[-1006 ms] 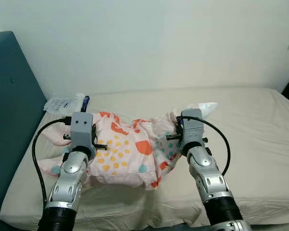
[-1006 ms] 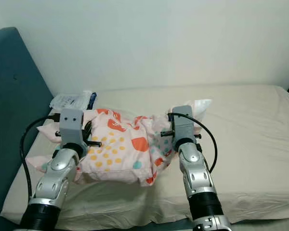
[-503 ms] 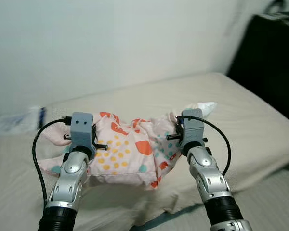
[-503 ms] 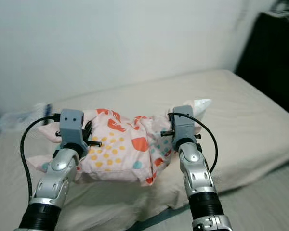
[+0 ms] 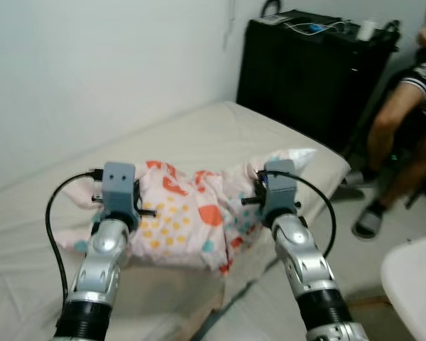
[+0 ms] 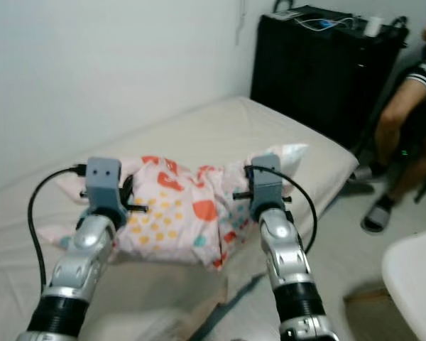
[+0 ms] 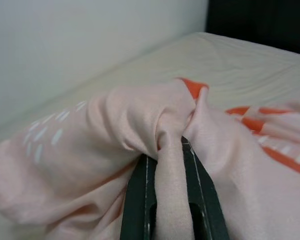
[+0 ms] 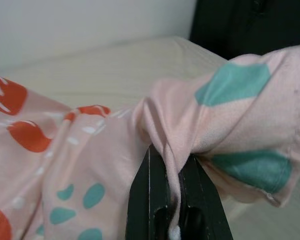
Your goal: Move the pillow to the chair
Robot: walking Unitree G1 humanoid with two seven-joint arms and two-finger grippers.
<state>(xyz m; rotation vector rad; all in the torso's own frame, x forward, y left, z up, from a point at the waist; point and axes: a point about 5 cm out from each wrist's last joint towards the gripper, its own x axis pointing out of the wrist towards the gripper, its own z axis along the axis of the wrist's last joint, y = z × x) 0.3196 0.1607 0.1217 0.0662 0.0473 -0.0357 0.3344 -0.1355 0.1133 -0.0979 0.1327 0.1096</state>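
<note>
A pink pillow with orange, yellow and teal spots hangs between my two grippers, above the near edge of the bed. My left gripper is shut on a bunched fold of the pillow at its left end. At the right end, my right gripper is shut on another pinched fold. In the eye views the grey wrist housings cover the fingers. A white rounded surface, perhaps the chair's seat, shows at the lower right.
A black cabinet with cables on top stands past the foot of the bed. A person sits at the far right, a bare leg and sandalled foot reaching onto the floor. A white wall is behind.
The camera has swung to the right: the blue headboard has left the picture, and the cabinet, the person and the white surface have come in. Both grippers hold the pillow as before.
</note>
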